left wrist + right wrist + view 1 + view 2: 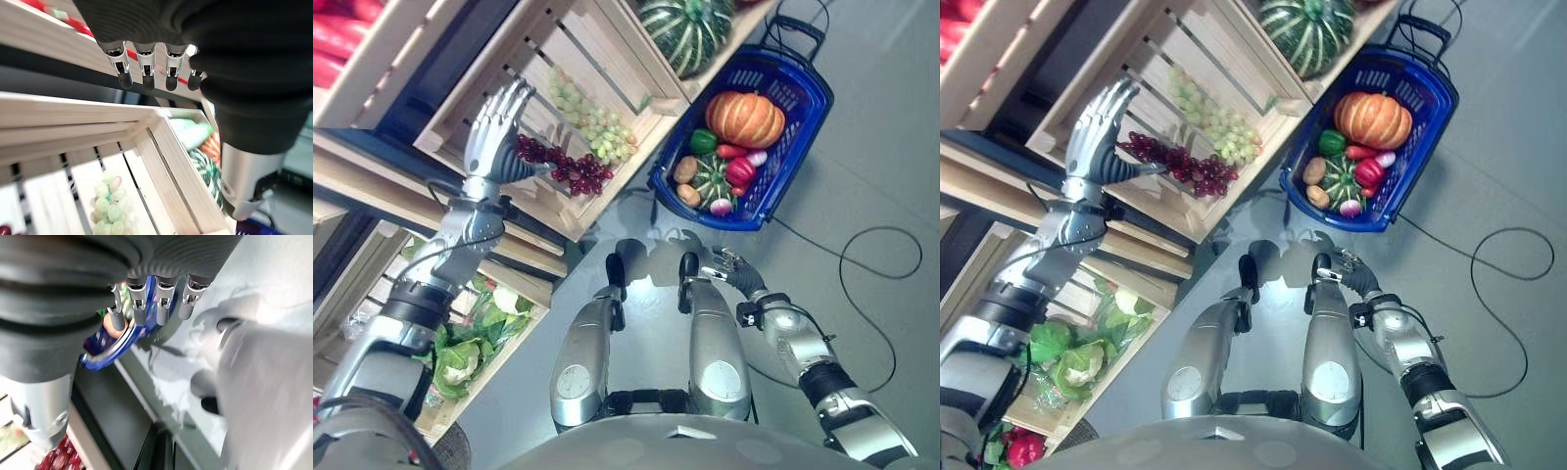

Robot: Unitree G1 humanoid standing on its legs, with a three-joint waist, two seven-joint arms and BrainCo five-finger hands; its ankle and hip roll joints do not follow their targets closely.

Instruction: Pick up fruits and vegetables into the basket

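Observation:
My left hand (495, 125) is raised with straight fingers, open, over a slatted wooden crate (558, 211). A bunch of red grapes (573, 172) lies just beside its wrist, and green grapes (594, 119) lie further in. The left wrist view shows its fingers (146, 73) holding nothing, with the green grapes (108, 205) beyond. A blue basket (815, 93) stands on the floor to the right. It holds an orange pumpkin (745, 117), a small striped squash (713, 180), a red pepper (740, 171) and a potato (685, 168). My right hand (730, 264) hangs low, open and empty.
A large striped green squash (685, 29) sits on the shelf above the basket. Cabbages (460, 357) fill a lower crate at the left, with red peppers (1023, 448) below them. Red vegetables (333, 44) lie in the top-left crate. Grey floor stretches to the right.

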